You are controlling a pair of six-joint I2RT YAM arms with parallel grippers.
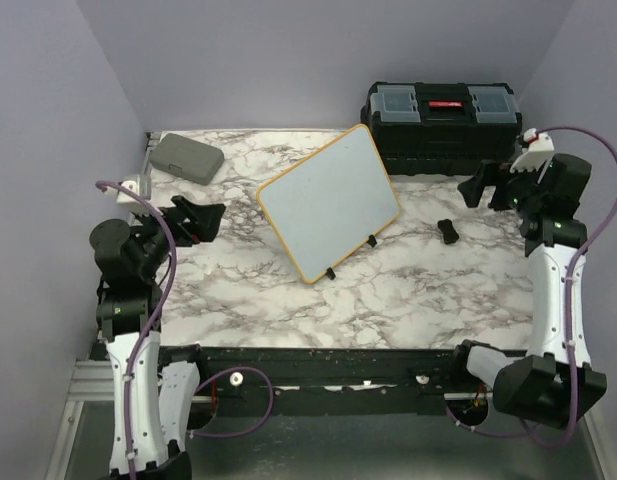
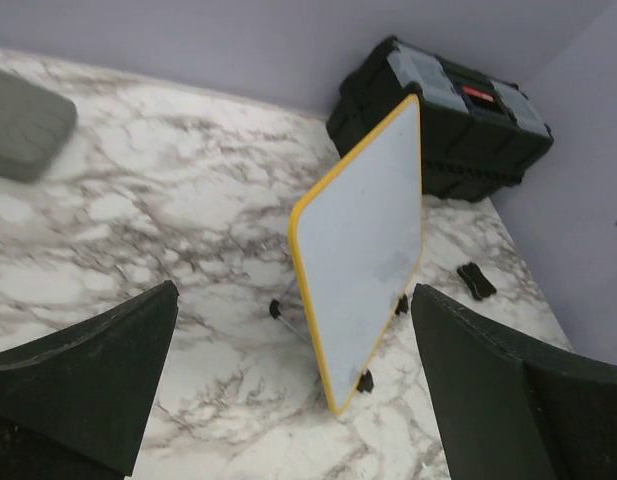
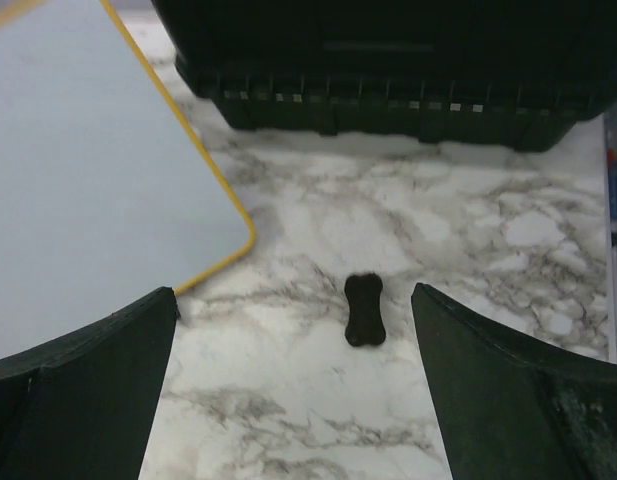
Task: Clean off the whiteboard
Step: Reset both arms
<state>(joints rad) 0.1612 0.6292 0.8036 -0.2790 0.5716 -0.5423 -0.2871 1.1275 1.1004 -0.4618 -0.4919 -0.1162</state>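
Marble table [image 1: 248, 300]; whiteboard [image 1: 328, 200] yellow-framed, tilted, surface blank.

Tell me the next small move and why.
Probably draw the right gripper back: the whiteboard looks blank in every view, and the small black block lies loose on the table beneath its open jaws, so nothing seems left to wipe.

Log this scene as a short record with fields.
whiteboard: standing on black feet, centre, leaning back; no writing visible
left gripper: jaws open, empty, left of whiteboard
right gripper: jaws open, empty, right of whiteboard
small black piece: on table, right of whiteboard
grey case: far left
black toolbox: far right
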